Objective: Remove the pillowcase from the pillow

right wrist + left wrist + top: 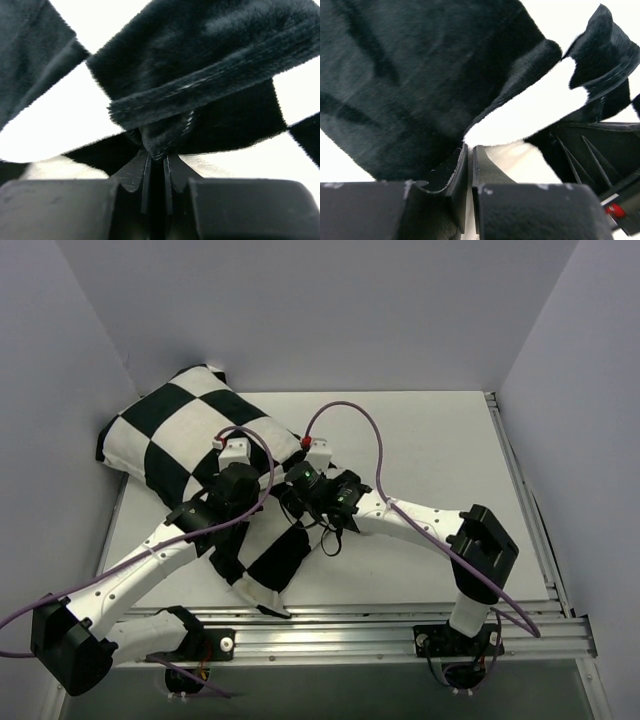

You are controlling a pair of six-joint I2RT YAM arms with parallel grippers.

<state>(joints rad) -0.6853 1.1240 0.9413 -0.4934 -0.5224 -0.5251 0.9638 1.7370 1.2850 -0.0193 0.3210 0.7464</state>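
The right gripper (156,159) and left gripper (470,150) each pinch a fold of the pillowcase (180,430), which lies along the table's (430,440) left edge, its middle hidden by 2 arms (410,520) and purple cables (372,432).

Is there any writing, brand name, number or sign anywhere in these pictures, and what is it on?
No text can be read in any view.
The pillowcase shows only black and white squares, with no print on it.
The left arm and right arm show no legible lettering from above; any marks on them are too small to tell.
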